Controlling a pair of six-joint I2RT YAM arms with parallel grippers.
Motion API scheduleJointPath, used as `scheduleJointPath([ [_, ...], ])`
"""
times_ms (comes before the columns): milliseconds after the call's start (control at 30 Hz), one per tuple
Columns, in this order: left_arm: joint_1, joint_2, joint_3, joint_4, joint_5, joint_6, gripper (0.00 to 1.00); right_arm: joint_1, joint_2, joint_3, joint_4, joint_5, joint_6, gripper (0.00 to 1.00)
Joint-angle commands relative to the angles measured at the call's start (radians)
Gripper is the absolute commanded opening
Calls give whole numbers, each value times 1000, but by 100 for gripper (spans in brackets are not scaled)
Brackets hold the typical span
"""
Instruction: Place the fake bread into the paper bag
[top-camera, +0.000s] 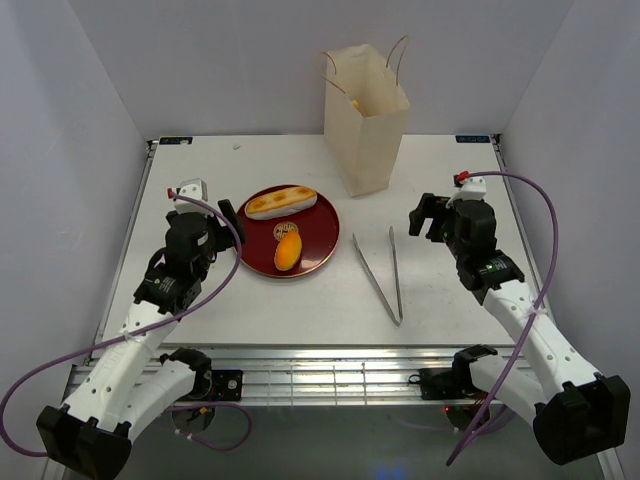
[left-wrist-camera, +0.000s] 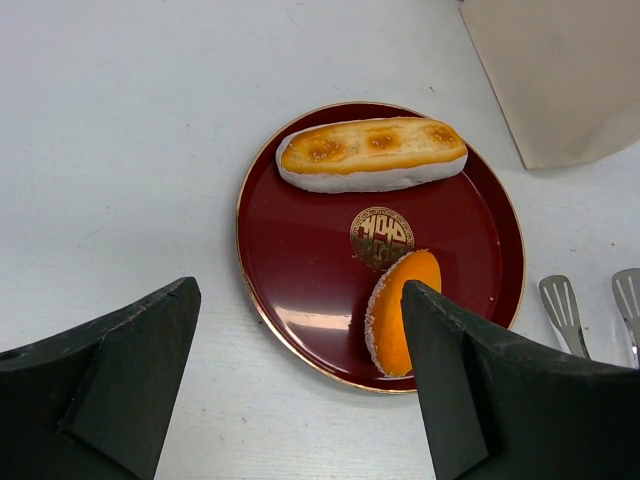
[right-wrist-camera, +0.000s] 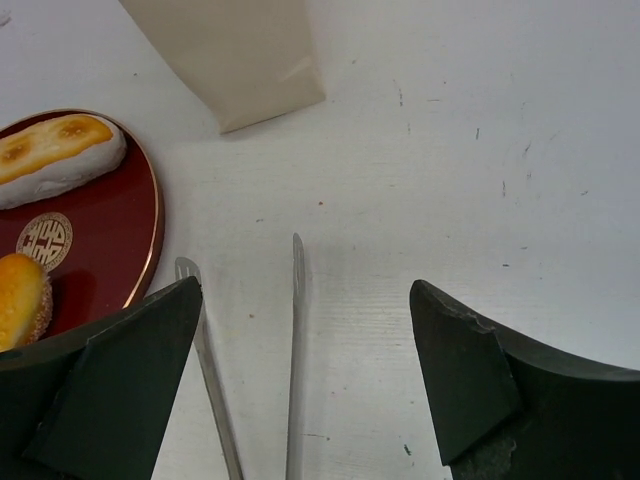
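Lying on plate: 2 bread pcs

A robotics lab cell: white table boxed by plain walls (aluminium rail in front).

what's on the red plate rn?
On the plate: long roll and orange oval bread, gold emblem between them. In the left wrist view a finger of the left end effector hides the oval's right edge.

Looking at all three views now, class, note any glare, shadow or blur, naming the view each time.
Top view: even light, sharp, only faint shadows around the bag. Left wrist view: pale glare streak low on the plate. Right wrist view: flat light, tongs sharp, hardly any shadow.
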Motion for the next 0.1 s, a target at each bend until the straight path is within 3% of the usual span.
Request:
scheduleJointPath([
  [0, 0, -2, 0, 5, 4, 8, 92, 4, 1, -2, 22, 17, 13, 90],
  [67, 0, 5, 0, 5, 3, 8, 92, 4, 13, 1, 13, 15, 13, 90],
])
